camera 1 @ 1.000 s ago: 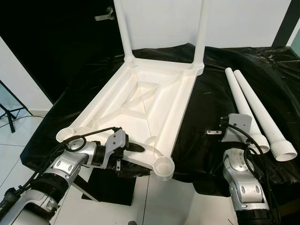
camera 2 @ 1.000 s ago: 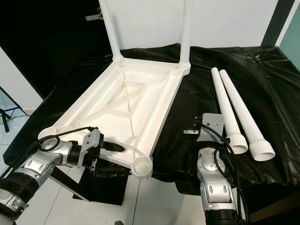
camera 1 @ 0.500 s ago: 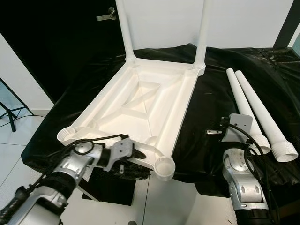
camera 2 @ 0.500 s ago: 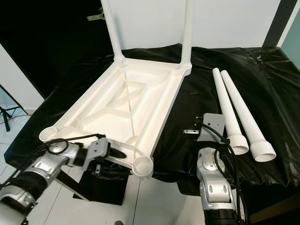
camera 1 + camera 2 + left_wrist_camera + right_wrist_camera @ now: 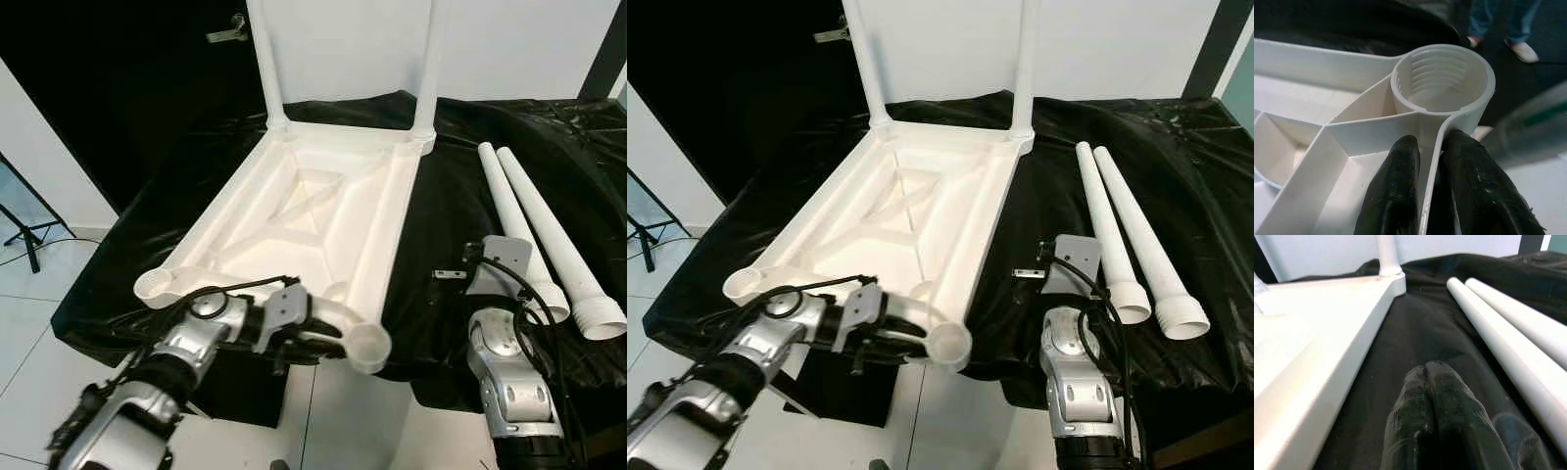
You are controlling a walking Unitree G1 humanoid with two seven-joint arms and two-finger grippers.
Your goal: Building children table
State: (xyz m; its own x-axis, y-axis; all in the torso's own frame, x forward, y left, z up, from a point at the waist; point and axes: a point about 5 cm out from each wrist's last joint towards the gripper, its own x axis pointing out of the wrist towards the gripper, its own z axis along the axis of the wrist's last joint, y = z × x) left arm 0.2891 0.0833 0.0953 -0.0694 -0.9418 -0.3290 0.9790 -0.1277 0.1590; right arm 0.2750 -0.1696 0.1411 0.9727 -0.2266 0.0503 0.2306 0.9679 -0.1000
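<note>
A white table top point(image 5: 313, 211) lies upside down on the black cloth point(image 5: 441, 215). Two white legs point(image 5: 266, 59) point(image 5: 427, 59) stand screwed into its far corners. Its two near threaded sockets point(image 5: 368, 345) point(image 5: 155, 285) hold nothing and overhang the front edge. My left gripper point(image 5: 1431, 156) is shut on the table top's thin rim just left of the near right socket point(image 5: 1442, 81). Two loose white legs point(image 5: 514, 225) point(image 5: 554, 238) lie side by side on the right. Left of those legs, my right gripper point(image 5: 1425, 368) rests shut on the cloth with nothing in it.
The cloth-covered surface ends just in front of me, with white floor point(image 5: 59, 323) below. A dark box point(image 5: 245, 387) stands under the front edge. A dark door with a handle point(image 5: 227, 31) is at the back left. A person's feet point(image 5: 1523, 49) stand on the floor beyond the socket.
The near end of the table top has swung to the right, and my left gripper has gone with it, still shut on the rim. The right arm has not moved.
</note>
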